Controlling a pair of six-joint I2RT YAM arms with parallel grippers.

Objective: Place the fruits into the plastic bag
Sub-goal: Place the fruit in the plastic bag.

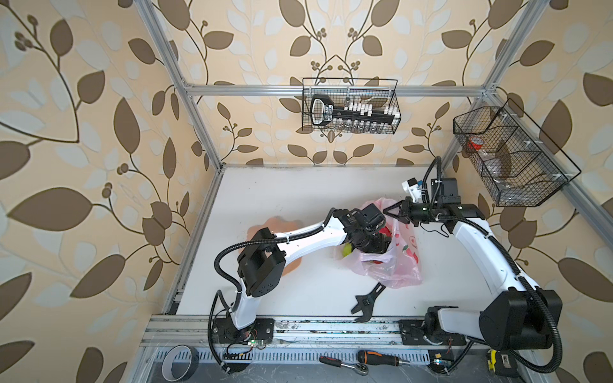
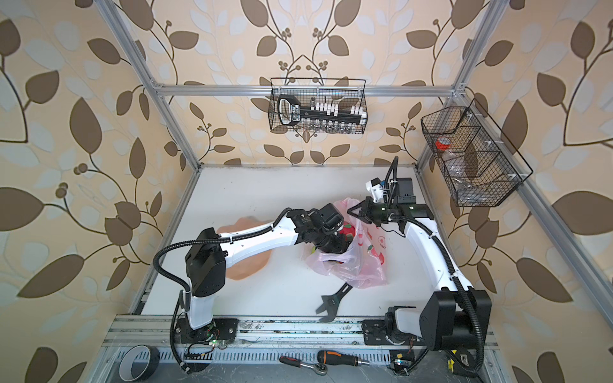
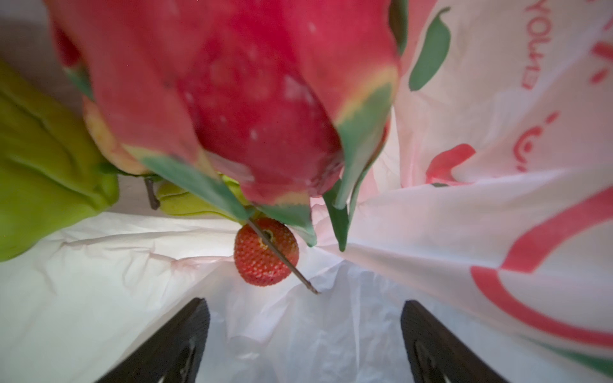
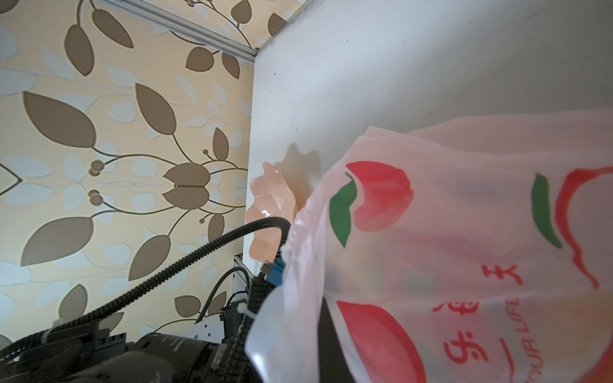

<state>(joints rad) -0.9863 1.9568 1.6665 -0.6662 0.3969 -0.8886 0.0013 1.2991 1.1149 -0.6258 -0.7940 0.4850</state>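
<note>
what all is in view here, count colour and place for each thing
white table: one, fills the cell floor
translucent pale pink plastic bag: one, red and green print, right of table centre
red-pink dragon fruit with green scales: one, inside the bag
red lychee: one seen, in the bag past the dragon fruit
yellow-green fruit: count unclear, beside the dragon fruit
peach faceted plate: one, table's left side
black adjustable wrench: one, table's front edge
black wire baskets: two, hung above the table, back and right
orange-handled screwdriver: one, front ledge
left tool: black, open, inside the bag
right tool: black, shut on the bag's rim
</note>
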